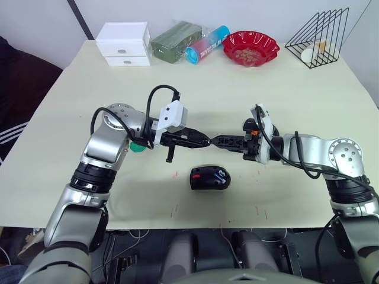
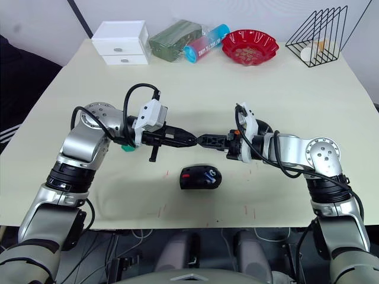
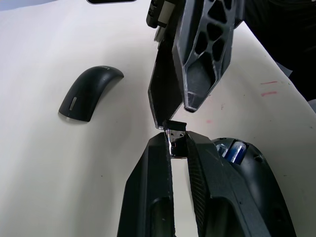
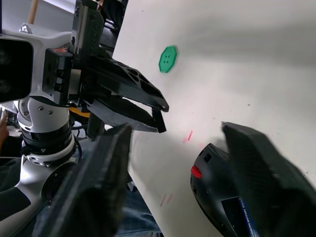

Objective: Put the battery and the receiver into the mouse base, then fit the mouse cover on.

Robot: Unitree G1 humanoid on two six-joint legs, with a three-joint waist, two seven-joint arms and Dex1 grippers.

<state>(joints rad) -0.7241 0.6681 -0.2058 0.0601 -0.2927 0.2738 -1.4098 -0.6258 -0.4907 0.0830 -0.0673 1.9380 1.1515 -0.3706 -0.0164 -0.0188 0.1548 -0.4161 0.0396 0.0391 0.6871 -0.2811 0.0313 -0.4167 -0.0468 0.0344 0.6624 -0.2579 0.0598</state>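
Note:
The mouse base (image 1: 209, 177), black with a red patch, lies near the table's front edge. A blue battery (image 3: 233, 151) sits in its open top. Just above and behind it, my two grippers meet tip to tip. My left gripper (image 1: 203, 141) is shut on the small receiver (image 3: 176, 142), which has a metal plug and a black cap. My right gripper (image 1: 215, 141) is open, its fingertips (image 3: 193, 101) right at the receiver's cap. The mouse cover (image 3: 90, 91), a plain black arched shell, lies on the table apart from the base.
A green button-like disc (image 4: 167, 59) lies under my left forearm. Along the far edge stand a white drawer box (image 1: 124, 43), a green packet (image 1: 176, 40), a blue tube (image 1: 207, 44), a red bowl (image 1: 250, 47) and a black wire rack (image 1: 318, 36).

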